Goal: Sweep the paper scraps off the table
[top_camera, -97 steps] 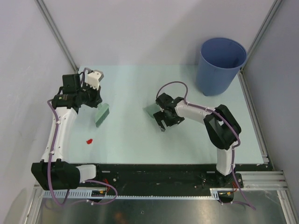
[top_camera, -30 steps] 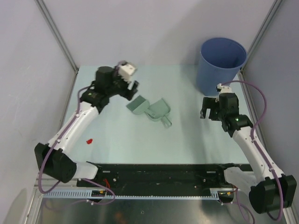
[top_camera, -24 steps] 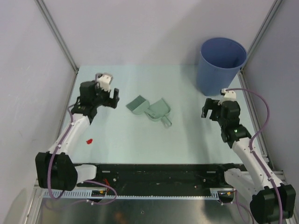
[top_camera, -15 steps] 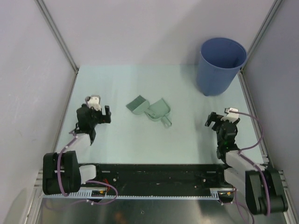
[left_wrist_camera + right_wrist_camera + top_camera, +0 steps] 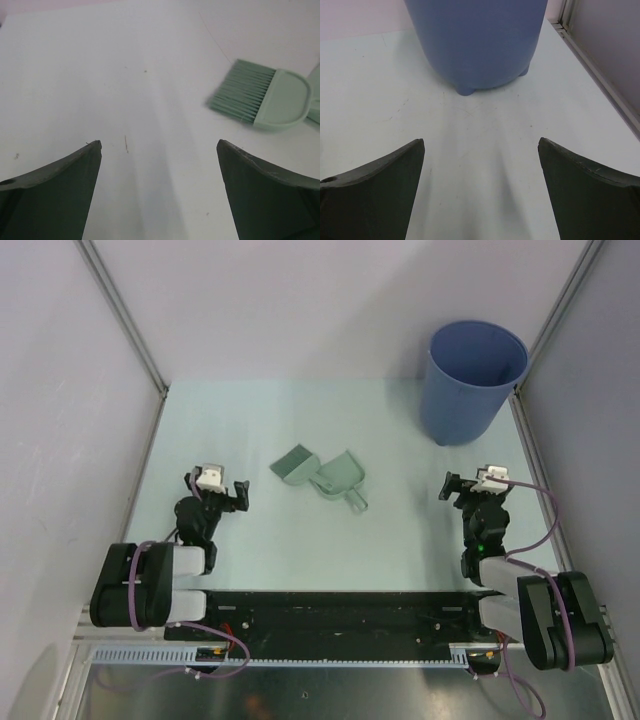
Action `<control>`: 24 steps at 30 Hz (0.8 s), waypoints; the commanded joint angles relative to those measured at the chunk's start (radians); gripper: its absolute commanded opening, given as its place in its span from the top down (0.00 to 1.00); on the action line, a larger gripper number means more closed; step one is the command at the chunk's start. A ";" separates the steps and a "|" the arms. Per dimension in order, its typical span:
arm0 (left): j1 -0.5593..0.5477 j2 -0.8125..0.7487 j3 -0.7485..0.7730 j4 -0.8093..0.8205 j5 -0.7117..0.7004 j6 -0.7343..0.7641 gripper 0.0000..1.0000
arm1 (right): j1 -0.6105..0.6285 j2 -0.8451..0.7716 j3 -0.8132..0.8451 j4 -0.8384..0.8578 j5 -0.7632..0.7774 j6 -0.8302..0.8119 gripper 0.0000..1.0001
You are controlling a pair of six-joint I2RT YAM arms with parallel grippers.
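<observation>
The pale mint-green worktop (image 5: 400,530) fills the middle of the overhead view, between grey frame posts. Both arms are folded low at its bottom edge. The left end effector (image 5: 216,486) sits at lower left with its jaws spread wide and nothing between them. In its wrist view the two dark fingers (image 5: 60,195) frame bare surface marked by a few small dark specks.

The right end effector (image 5: 478,488), at lower right, is likewise released and empty. Its wrist view looks between its spread fingers (image 5: 590,195) at the foot of the blue bucket (image 5: 475,40).

That bucket (image 5: 472,380) stands upright in the upper right corner of the worktop. Near the centre lie the pale green hand brush (image 5: 293,462) and, right against it on the right, the pale green dustpan (image 5: 340,478), handle pointing lower right. The left wrist view shows the brush with its bristles toward the left.

I cannot place the paper scraps in any view.
</observation>
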 commanded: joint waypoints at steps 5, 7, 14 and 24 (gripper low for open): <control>-0.014 0.019 -0.005 0.138 -0.045 0.010 0.00 | 0.003 -0.012 0.025 0.011 -0.047 -0.043 0.00; -0.017 0.018 -0.005 0.138 -0.045 0.008 0.00 | 0.001 0.064 0.014 0.069 -0.047 -0.025 0.00; -0.015 0.019 -0.005 0.138 -0.045 0.010 0.00 | 0.012 0.359 0.003 0.396 -0.059 -0.066 0.00; -0.015 0.019 -0.003 0.138 -0.046 0.010 0.00 | -0.038 0.319 0.065 0.200 -0.127 -0.025 0.00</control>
